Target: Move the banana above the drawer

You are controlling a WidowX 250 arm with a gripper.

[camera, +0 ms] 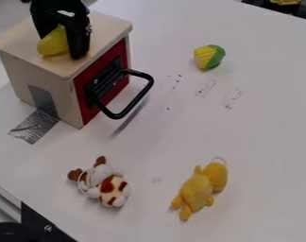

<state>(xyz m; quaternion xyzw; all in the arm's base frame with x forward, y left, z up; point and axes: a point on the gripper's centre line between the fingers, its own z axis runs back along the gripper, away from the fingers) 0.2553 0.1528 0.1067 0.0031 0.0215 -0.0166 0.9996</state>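
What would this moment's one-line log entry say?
gripper: over drawer box | banana: at gripper, above box | red drawer: closed

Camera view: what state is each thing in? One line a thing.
Banana: at the box top, by the gripper; grip unclear.
Gripper: over the box, pointing down.
Drawer: shut, red front flush with the box.
Handle: sticking out.
Corn toy: lying on the table.
Brown-and-white plush: lying down.
Yellow plush: lying down.
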